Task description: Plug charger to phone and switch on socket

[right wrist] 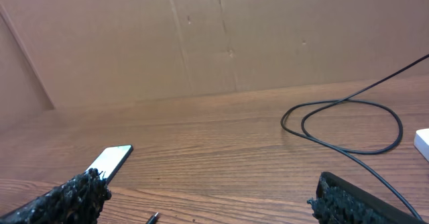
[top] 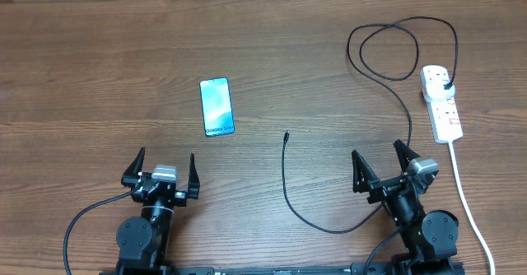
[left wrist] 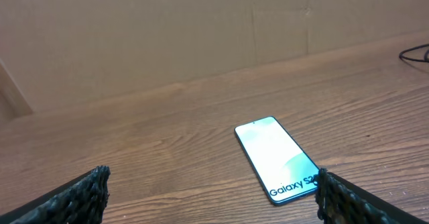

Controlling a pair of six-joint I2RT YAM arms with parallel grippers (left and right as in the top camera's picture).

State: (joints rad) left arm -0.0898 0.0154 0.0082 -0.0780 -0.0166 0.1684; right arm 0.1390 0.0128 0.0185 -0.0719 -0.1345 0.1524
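The left tool (top: 164, 161) stands spread wide at the near edge of the desk (top: 82, 86), with the phone (top: 216, 107) lying face up just beyond it. Right of the phone lies the free small tip of the charger (top: 283, 172). Its cable runs past the right tool (top: 378, 156), likewise spread, to the socket (top: 445, 114) at far right.

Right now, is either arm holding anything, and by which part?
Nothing is held. The left gripper and right gripper both have jaws wide open and empty; the charger and the phone lie ungripped.
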